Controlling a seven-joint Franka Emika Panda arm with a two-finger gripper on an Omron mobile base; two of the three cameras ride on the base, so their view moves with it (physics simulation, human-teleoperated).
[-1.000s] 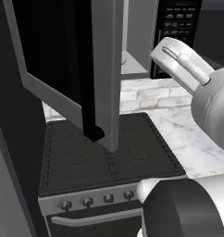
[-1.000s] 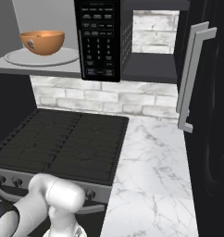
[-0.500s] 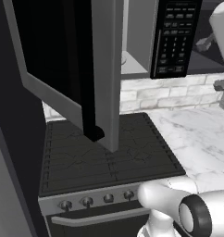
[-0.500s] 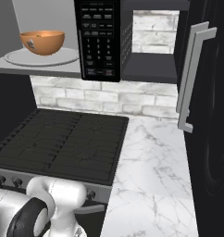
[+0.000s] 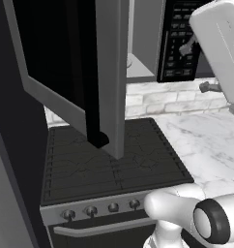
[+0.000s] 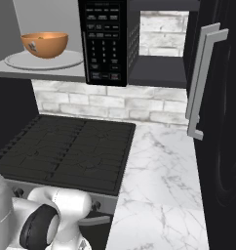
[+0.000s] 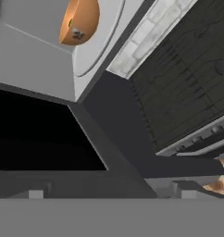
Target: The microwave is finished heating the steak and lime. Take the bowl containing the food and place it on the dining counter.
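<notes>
Item: bowl [image 6: 44,44], orange, sitting on the turntable plate [image 6: 22,62] inside the microwave [image 6: 103,41], door [image 5: 75,72] swung open so we can reach in; our fingers [image 7: 36,194] spread wide, holding nothing, well short of the bowl; stove [image 6: 66,151] below the microwave.

This is a home kitchen. A black stove [image 6: 66,151] with a ridged cooktop and a row of knobs [image 5: 99,210] along its grey front sits against a backsplash of white marble brick [image 6: 115,105]. Just beside the stove runs a white, grey-veined marble counter [image 6: 161,195]. Above the stove hangs a microwave [image 6: 104,41] with a black keypad, its door [image 5: 70,68] swung wide open; inside, an orange bowl [image 6: 44,44] rests on the round turntable plate [image 6: 22,61]. A tall dark appliance with a long grey handle [image 6: 202,78] stands at the counter's far side.
</notes>
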